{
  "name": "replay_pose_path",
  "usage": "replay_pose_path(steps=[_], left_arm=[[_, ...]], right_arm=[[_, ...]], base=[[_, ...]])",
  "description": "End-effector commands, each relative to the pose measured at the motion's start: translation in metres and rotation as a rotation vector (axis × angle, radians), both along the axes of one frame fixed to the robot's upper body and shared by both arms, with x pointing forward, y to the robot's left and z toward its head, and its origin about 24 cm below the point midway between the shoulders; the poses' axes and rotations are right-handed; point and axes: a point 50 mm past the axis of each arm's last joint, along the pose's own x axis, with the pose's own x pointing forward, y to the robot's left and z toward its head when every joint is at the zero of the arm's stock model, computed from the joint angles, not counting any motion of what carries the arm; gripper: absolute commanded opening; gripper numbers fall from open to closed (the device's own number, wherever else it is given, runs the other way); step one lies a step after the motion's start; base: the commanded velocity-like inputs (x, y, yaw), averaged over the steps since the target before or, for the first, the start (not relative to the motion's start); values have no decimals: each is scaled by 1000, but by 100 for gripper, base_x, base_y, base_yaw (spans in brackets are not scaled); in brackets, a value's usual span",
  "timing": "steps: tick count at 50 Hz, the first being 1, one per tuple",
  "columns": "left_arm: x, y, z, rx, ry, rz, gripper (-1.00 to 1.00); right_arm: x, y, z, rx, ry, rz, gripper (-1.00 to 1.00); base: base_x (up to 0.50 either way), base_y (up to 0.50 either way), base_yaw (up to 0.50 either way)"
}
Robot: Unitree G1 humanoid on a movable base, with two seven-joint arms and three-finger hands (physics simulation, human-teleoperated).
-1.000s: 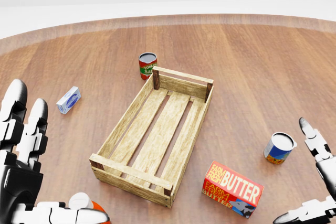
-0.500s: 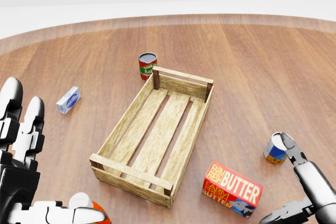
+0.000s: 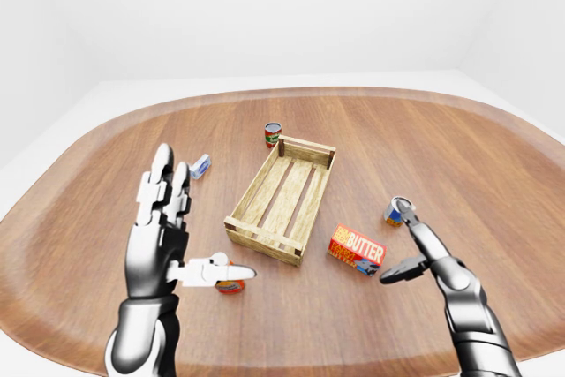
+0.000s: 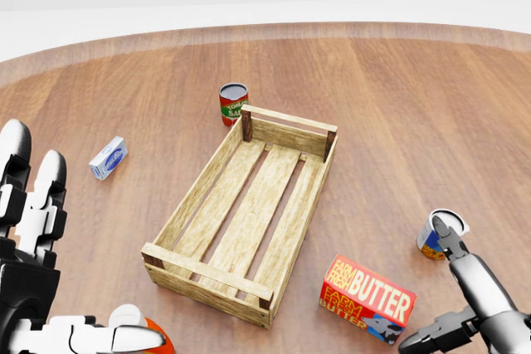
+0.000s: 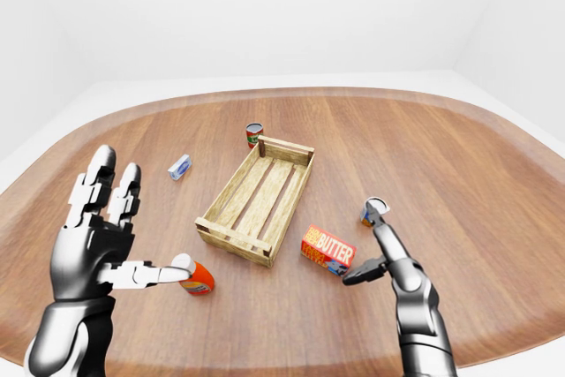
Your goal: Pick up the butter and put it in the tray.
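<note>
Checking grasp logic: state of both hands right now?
Left hand: open, fingers spread, holding nothing.
Right hand: open, empty, just right of the butter, not touching it.

Left robot hand (image 4: 33, 271): cut off by the left and bottom edges of the head view.
Orange can (image 4: 137, 327): mostly hidden behind the left thumb; label not readable.
Right robot hand (image 4: 473, 308): cut off at the bottom right corner of the head view.
Small blue carton (image 4: 109, 157): print too small to read.
</note>
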Motion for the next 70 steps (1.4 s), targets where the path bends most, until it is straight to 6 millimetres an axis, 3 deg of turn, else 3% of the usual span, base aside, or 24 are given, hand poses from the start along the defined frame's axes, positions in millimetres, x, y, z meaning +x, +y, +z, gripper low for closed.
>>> replay_pose_path(steps=[1, 24, 42, 48, 70], left_arm=[[1, 1, -1, 1, 3, 1, 100], [0, 1, 3, 1, -15, 3, 100], [1, 3, 3, -1, -16, 6, 100], [1, 2, 2, 0, -13, 4, 100], [0, 4, 4, -1, -22, 8, 100]], right_arm=[[8, -2, -12, 14, 41, -28, 100], [21, -7, -29, 24, 130, -78, 100], [35, 10, -33, 23, 148, -45, 100], [28, 20, -32, -12, 117, -2, 100], [32, 21, -38, -3, 151, -19, 100]], base=[[0, 0, 0], [0, 0, 0], [0, 0, 0], [0, 0, 0], [0, 0, 0]])
